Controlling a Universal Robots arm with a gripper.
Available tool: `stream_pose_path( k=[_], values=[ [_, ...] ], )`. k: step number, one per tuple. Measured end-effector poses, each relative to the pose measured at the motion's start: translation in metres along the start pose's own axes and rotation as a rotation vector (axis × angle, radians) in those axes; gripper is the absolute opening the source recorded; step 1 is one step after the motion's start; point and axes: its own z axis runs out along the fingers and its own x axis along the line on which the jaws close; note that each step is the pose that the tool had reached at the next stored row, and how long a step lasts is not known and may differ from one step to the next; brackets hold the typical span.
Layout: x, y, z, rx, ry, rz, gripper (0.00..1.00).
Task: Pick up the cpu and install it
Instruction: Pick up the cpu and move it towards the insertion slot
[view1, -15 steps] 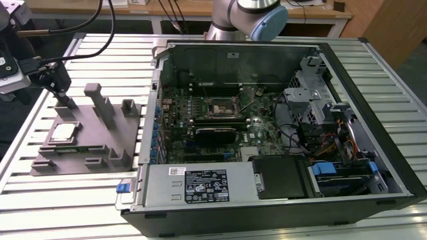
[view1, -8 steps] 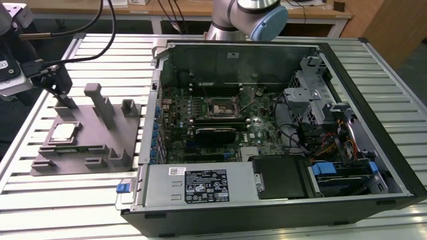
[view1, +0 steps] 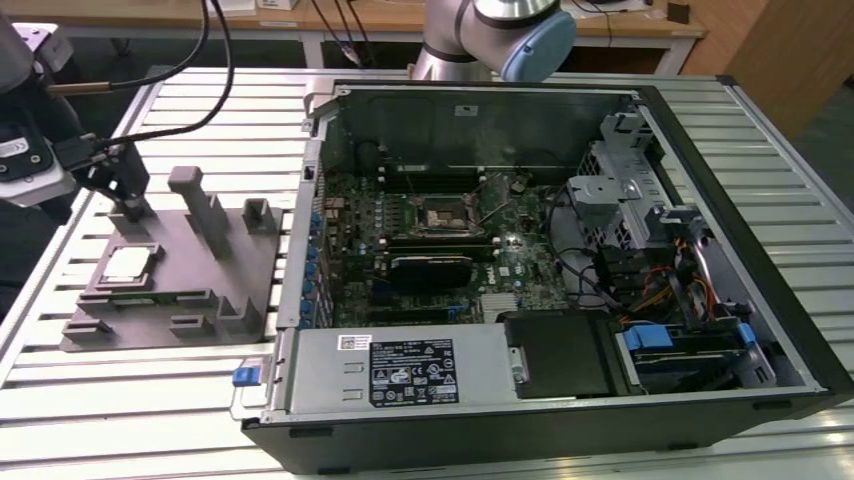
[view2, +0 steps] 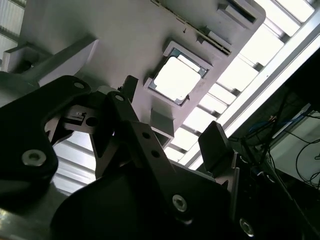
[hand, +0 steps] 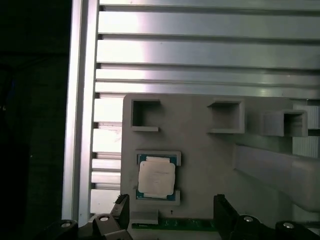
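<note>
Lying flat in a square recess of the grey fixture (view1: 187, 280), pale metal top upward: the cpu (view1: 130, 265), not yet picked up.

- Fixture: stands on the slatted metal table (view1: 160, 400), toward the exterior view's left, beside the open computer case (view1: 467, 120). It carries several upright posts and empty square pockets (some of them show beyond the cpu in the first wrist view).
- Gripper (view1: 127, 207): hangs over the fixture near the cpu without touching it. In the first wrist view its two dark fingers (hand: 121, 206) stand spread wide with nothing between them, and the cpu (hand: 156, 177) sits in line with the gap. The second wrist view shows the same parted fingers and the chip (view2: 177, 78) bright in its recess.
- Case: lies on its side with the motherboard exposed. The black-framed socket (view1: 441, 212) is near the board's middle, well apart from the cpu.
</note>
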Motion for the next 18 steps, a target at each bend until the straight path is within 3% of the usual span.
stream_pose_path(
  k=[18],
  values=[
    [0.0051, -0.0013, 0.0236, -0.0003, -0.0009, 0.000, 0.76]
  ],
)
